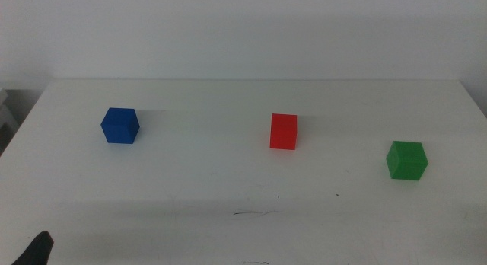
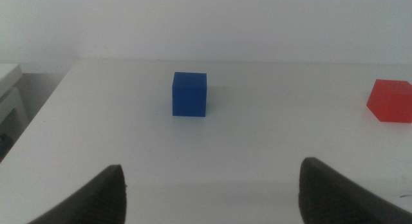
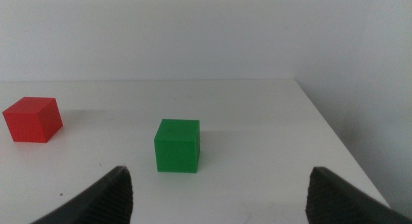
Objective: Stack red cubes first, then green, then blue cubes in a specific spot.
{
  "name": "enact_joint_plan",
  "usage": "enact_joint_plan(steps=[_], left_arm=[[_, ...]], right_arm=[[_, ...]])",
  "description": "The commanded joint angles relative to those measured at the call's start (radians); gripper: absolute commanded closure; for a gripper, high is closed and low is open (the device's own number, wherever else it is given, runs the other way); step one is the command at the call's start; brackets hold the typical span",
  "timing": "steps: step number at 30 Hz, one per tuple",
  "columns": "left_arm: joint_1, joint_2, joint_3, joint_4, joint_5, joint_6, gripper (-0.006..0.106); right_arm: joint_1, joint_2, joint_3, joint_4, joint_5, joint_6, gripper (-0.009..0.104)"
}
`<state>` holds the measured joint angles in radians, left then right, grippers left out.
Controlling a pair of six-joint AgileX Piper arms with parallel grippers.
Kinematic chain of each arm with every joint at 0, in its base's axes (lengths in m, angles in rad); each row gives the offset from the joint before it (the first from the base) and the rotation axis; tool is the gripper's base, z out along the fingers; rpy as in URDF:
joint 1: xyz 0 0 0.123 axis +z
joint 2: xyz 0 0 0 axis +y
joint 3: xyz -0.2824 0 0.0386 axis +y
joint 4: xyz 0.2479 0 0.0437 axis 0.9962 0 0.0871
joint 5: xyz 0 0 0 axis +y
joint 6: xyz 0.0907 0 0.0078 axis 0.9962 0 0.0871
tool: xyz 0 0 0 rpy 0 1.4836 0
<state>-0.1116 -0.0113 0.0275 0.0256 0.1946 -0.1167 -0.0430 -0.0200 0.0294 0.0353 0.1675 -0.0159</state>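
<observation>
I saw three matte, plain-faced cubes well apart on the white table [image 1: 228,234]: blue cube [image 1: 120,126] at nine o'clock, red cube [image 1: 283,132] central, green cube [image 1: 406,160] at three. Left gripper [image 2: 212,192] and right gripper [image 3: 219,195] stood spread, empty.

Bright even light, soft faint shadows

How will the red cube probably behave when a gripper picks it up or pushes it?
The red cube looks solid with flat faces, so it is probably stiff and will not roll. Pushed on the smooth white table, it would likely slide rather than tip. Its matte faces should grip reasonably well.
</observation>
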Motion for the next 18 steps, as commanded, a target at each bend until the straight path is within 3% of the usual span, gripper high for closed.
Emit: enact_joint_plan(steps=[1,11,18], left_arm=[[0.003,-0.027,-0.001,-0.01,-0.079,-0.006,0.011],[0.003,-0.027,-0.001,-0.01,-0.079,-0.006,0.011],[0.003,-0.027,-0.001,-0.01,-0.079,-0.006,0.011]], right_arm=[[0.0,0.001,-0.05,-0.008,-0.055,-0.005,0.001],[0.0,0.252,-0.407,-0.008,0.209,-0.005,0.001],[0.0,0.523,-0.719,0.007,0.577,-0.006,0.001]])
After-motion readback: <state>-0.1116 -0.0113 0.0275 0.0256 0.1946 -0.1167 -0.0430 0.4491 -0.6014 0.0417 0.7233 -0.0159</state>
